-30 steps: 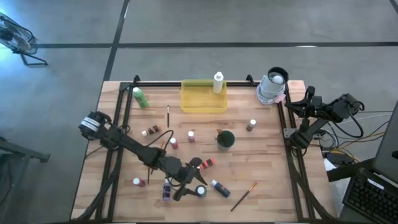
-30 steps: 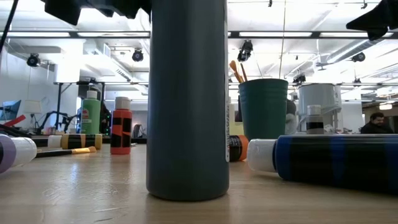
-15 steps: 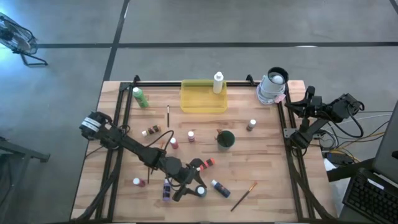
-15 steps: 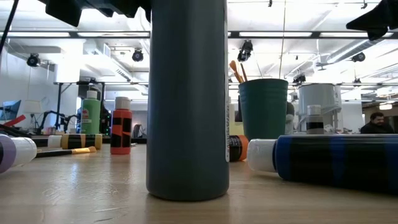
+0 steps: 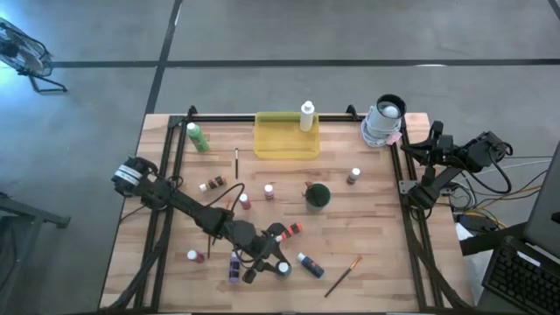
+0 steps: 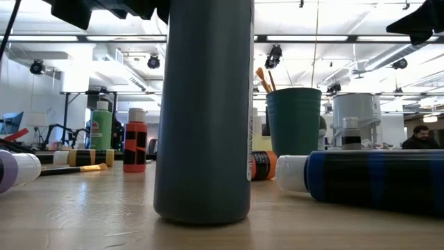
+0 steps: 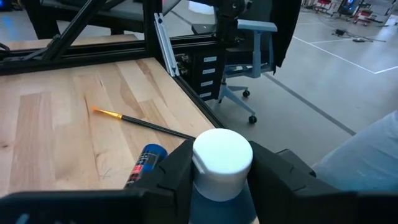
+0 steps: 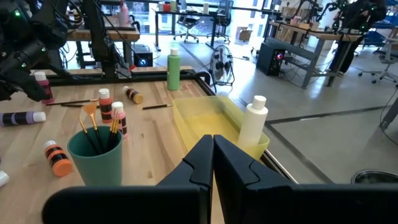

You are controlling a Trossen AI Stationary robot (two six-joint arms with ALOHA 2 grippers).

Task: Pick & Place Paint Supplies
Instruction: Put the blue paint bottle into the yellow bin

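Note:
A grey-blue paint bottle [image 6: 202, 111] with a white cap [image 7: 222, 155] stands upright near the table's front edge. My left gripper [image 5: 276, 265] is shut on it, reaching in from the table's left. A blue bottle [image 5: 310, 262] and a paintbrush [image 5: 343, 276] lie on the table just to its right, and a purple bottle [image 5: 234, 265] lies to its left. My right gripper [image 8: 213, 149] is shut and holds nothing. It waits at the table's right edge [image 5: 435, 140]. My left gripper pinches the bottle's upper body just below the cap [image 7: 219, 202], one finger [image 7: 171, 177] on each side. The fingers come nearly level from the table's left, slanting slightly down. The bottle stays upright with its base [image 6: 201, 212] on the table.
A yellow tray [image 5: 286, 140] holding a white bottle [image 5: 307, 115] sits at the back, with a green bottle [image 5: 197, 136] to its left. A dark green cup [image 5: 318, 195] with brushes stands mid-table among several small bottles. A grey-white container [image 5: 385, 121] is at the back right.
My left gripper's fingers have closed in from wide open onto the grey-blue bottle. The bottle has shifted a little along the table toward its left, still upright.

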